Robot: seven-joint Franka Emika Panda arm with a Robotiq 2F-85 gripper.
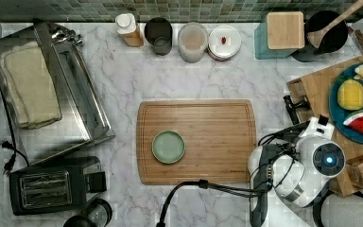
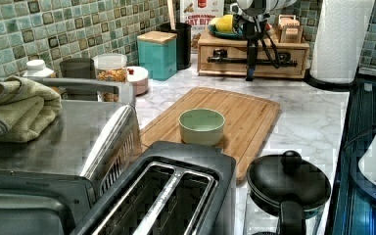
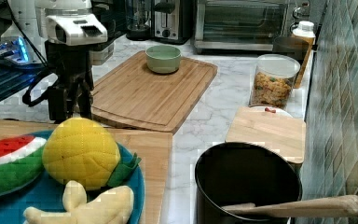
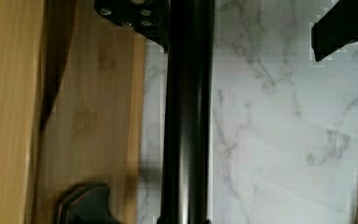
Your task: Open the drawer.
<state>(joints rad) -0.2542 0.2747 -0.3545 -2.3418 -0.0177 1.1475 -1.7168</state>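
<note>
**Gripper at the handle, drawer barely open**

The drawer [image 2: 252,59] sits under the fruit plate [image 1: 354,101], its front only slightly out; most of the pull remains, by this judgement. The gripper [image 2: 249,73] hangs at the black handle [image 4: 186,116]. The left view shows the drawer front and handle; the wrist view shows the handle between wide-set fingers [image 4: 342,25], not clamped.

A white marble counter [image 1: 123,80] carries a wooden cutting board [image 1: 208,142] at its centre, a toaster oven [image 1: 71,90] at nine o'clock, a toaster [image 1: 47,187] at seven, jars [image 1: 192,41] at twelve, and the drawer [image 2: 252,56] unit at three.
</note>
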